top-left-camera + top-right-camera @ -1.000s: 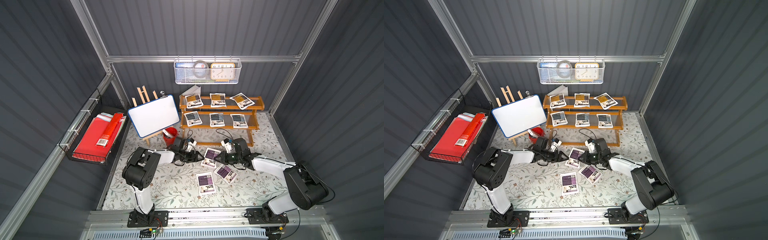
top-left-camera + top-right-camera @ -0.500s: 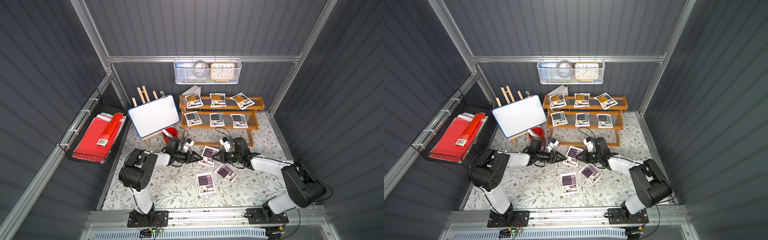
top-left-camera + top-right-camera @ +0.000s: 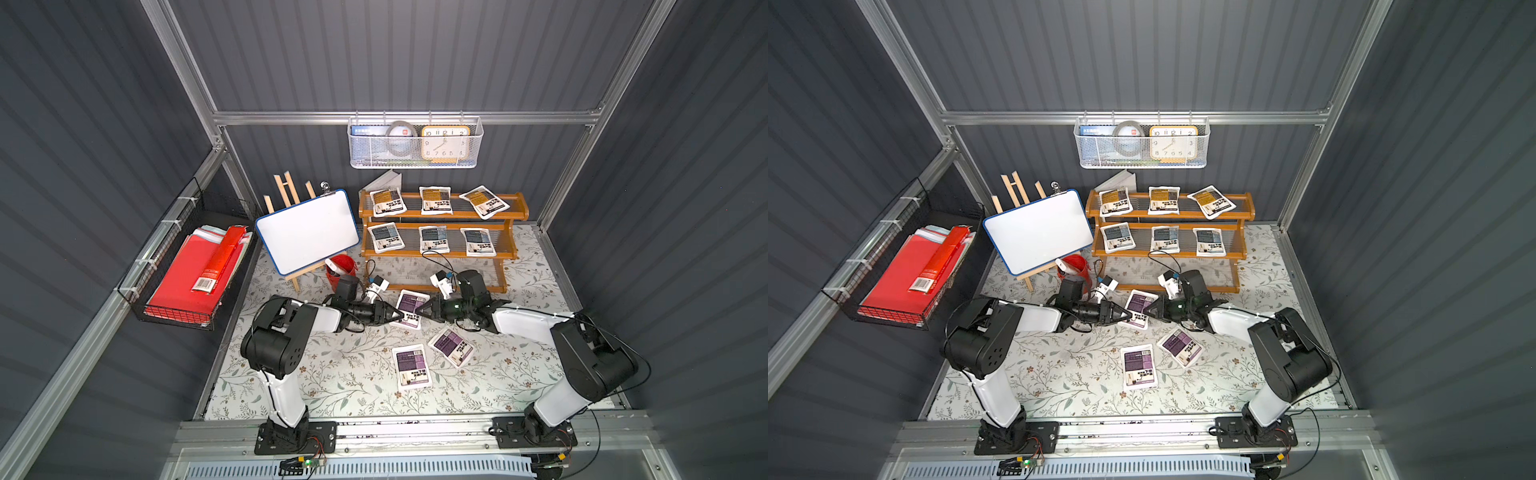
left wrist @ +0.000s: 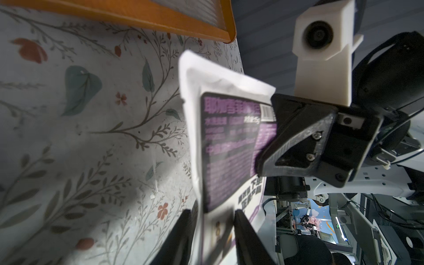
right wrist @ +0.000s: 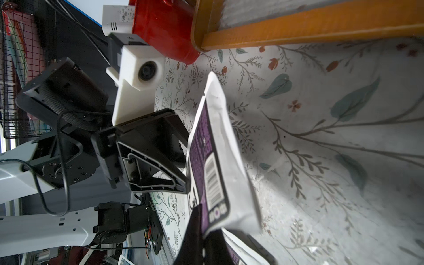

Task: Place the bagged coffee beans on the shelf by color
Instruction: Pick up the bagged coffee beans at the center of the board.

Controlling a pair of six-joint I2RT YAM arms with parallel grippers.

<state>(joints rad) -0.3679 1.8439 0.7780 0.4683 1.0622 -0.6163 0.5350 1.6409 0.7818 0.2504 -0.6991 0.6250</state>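
1. Hanging between the two arms, the purple-labelled coffee pouch (image 3: 409, 308) is tilted on edge above the floral mat (image 3: 332, 374). It is just in front of the shelf (image 3: 440, 214) and its bottom tier (image 3: 500, 286), where I see no pouch.
2. The right gripper (image 3: 420, 311) is pinched tight on one side of the pouch, near the barcode. That is the only sure hold I can see.
3. The left gripper (image 3: 398, 316) straddles the opposite edge, its fingers (image 4: 181, 234) narrowly apart with the thin seam between them. I cannot tell whether they bite.
4. If the right lets go before the left has a real hold, the pouch drops to the mat, perhaps label down.
5. If both clamp and pull apart, the seam could stretch or tear, or jerk out of the weaker pinch.
6. A hold on the seam alone would let the bean-heavy body swing and slip on the way to the tier.
7. The red cup (image 3: 343, 266) stands near the left arm, so a wide swing could tip it.
8. Two more purple pouches (image 3: 412, 365) lie on the mat. The amber pouches (image 3: 435, 200) and blue-grey pouches (image 3: 433, 239) fill the upper tiers, so a purple one landing there would break the sorting.
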